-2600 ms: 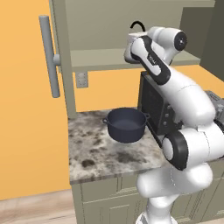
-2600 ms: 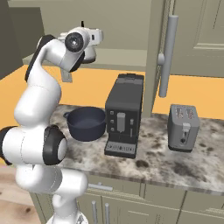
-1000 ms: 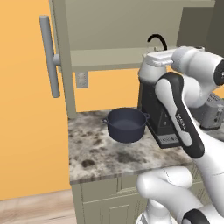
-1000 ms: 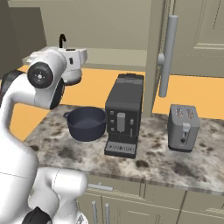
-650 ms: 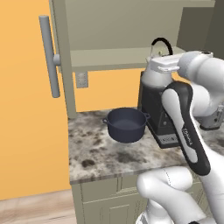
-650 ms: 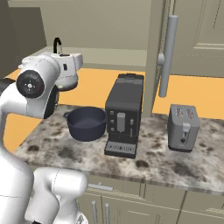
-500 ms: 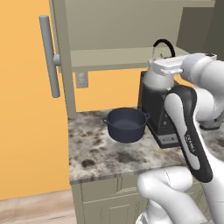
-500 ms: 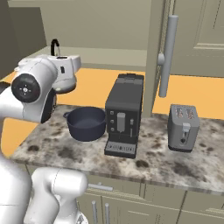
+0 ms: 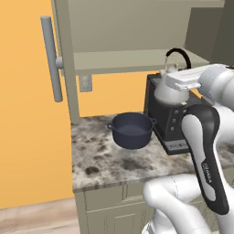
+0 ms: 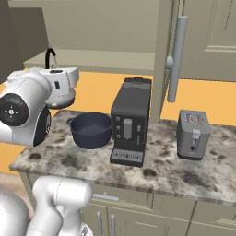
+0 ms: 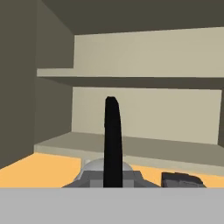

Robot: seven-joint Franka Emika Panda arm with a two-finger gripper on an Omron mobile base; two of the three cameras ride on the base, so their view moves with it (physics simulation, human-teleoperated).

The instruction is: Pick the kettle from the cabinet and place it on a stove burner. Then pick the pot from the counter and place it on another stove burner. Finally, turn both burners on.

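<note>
A white robot arm holds the small silver-grey kettle aloft at the right of the left base view, its gripper closed tight on the arched black handle, which loops above the hand near the frame's upper right. The kettle hangs clear of the cabinet shelf behind it, in front of the black coffee machine and above the counter. In the right base view the kettle's handle rises at the upper left, just behind the white hand, with the silver body partly hidden by the arm. The hand view shows the black handle standing upright at centre, the kettle's grey top just below it, and the open cabinet's shelves beyond. The dark navy pot sits on the marble-look counter at centre of the left base view, just left of the coffee machine. A grey toaster stands at the right of the right base view, well apart from the pot, beneath the cabinet door's long grey bar handle.
</note>
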